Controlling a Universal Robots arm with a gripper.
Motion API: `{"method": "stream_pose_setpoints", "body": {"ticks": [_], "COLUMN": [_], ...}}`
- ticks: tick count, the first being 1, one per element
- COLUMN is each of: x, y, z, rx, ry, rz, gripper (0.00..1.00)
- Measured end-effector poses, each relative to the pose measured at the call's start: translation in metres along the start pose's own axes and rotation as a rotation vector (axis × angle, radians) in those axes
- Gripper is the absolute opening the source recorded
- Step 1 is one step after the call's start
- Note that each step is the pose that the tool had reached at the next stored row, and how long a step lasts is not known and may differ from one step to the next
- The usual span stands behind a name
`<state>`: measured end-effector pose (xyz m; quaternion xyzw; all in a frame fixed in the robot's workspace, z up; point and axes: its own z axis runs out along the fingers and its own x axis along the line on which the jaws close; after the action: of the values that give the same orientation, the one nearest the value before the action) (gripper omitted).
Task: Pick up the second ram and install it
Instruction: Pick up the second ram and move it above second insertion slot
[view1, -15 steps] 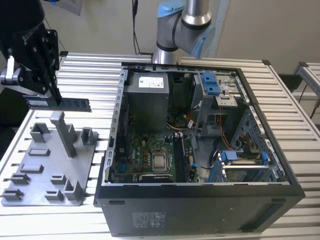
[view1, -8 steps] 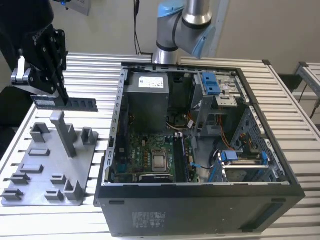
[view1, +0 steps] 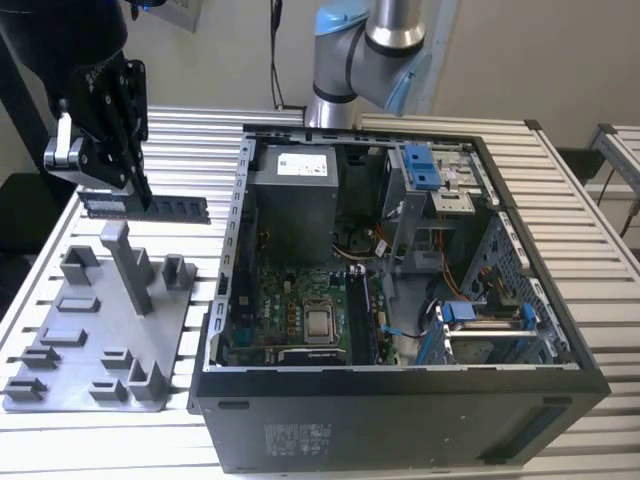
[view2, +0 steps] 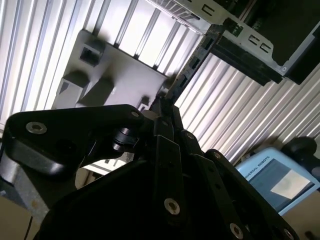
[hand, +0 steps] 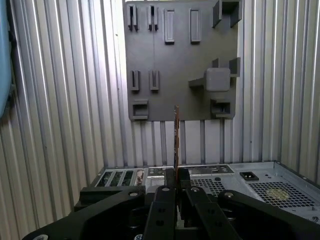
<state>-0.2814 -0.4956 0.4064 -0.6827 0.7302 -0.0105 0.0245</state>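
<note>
The second ram (view1: 175, 210) in the exterior view is clamped in the gripper (view1: 140, 195), whose fingers are drawn narrow onto the stick. I see it held level in the air, clear of the grey holder plate (view1: 100, 330) and to the exterior view's left of the open computer case (view1: 400, 420), which lies on the slatted table (view1: 590, 250). I judge the pick-up step done and the carry toward the case in hand; nothing is seated yet. Installation, in my judgement, calls for lining the stick's long edge up with a free slot on the motherboard (view1: 300, 310) and pressing straight down. A white label (view1: 305, 163) sits on the power supply and pale print on the case front; I cannot make out either. In the second wrist view the second ram (view2: 192, 62) runs edge-on out of the gripper (view2: 162, 107), over the table between the holder plate (view2: 120, 70) and the case (view2: 250, 45). In the first wrist view the stick (hand: 176, 135) stands as a thin line above the gripper (hand: 176, 172), with the holder plate (hand: 180, 75) beyond and the case (hand: 225, 172) near; no writing is legible here.
</note>
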Motion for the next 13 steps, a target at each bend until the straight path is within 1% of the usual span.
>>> {"method": "stream_pose_setpoints", "body": {"ticks": [13], "x": [-0.0015], "y": [-0.0229], "z": [0.0011], "rx": [-0.0002], "ry": [-0.0025], "rz": [0.0], "gripper": [0.14]}}
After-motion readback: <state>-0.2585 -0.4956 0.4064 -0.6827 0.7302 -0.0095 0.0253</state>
